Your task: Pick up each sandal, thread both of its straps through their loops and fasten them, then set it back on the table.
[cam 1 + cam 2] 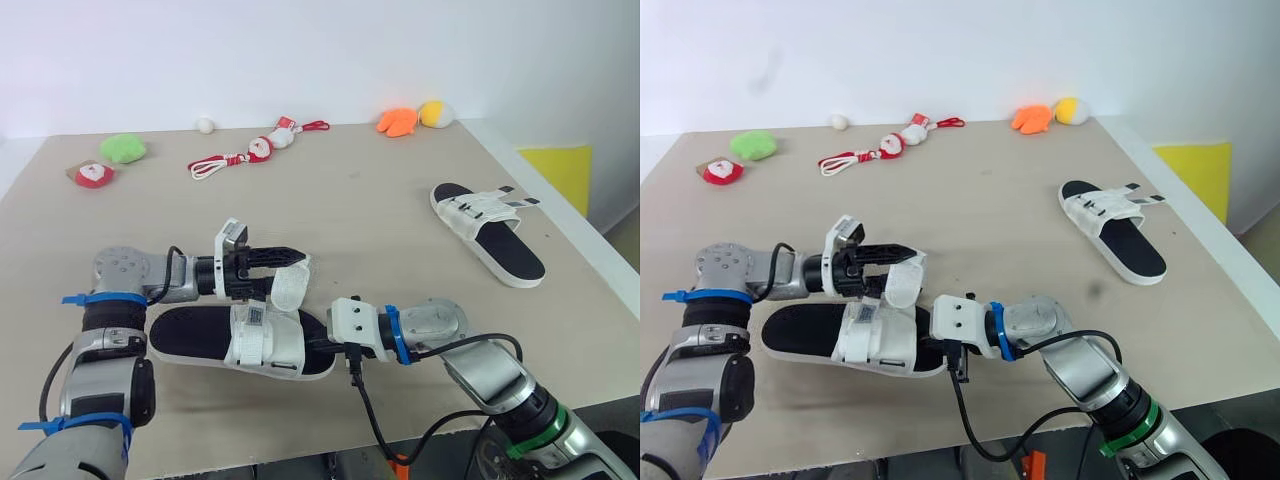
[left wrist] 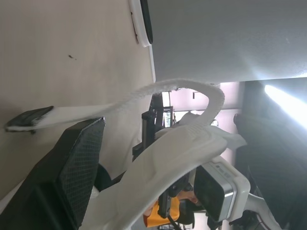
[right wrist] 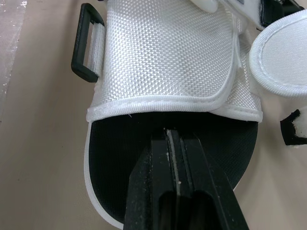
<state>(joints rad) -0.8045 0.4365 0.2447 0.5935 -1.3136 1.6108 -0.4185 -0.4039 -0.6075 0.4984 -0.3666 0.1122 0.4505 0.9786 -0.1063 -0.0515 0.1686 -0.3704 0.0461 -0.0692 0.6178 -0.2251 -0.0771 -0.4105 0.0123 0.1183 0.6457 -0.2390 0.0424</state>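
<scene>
The near sandal point(image 1: 200, 335), black-soled with a white upper, lies on the table in front of me. My right gripper point(image 3: 175, 139) is shut with its tips on top of the black insole at the open end, just below the white upper point(image 3: 168, 52). A black loop point(image 3: 88, 45) sticks out at the upper's side. My left gripper point(image 1: 297, 257) hovers over the sandal, open beside a white strap point(image 1: 290, 287) lifted off the upper. In the left wrist view that strap point(image 2: 144, 96) arcs past my finger point(image 2: 76, 163). The second sandal point(image 1: 488, 232) lies at the far right with its straps loose.
Along the table's far edge sit a green plush point(image 1: 122, 148), a red toy point(image 1: 93, 174), red-and-white corded toys point(image 1: 255, 150), a white ball point(image 1: 204, 125), and orange point(image 1: 398, 121) and yellow point(image 1: 436, 113) plush. The table's right edge point(image 1: 590, 255) runs beside the second sandal.
</scene>
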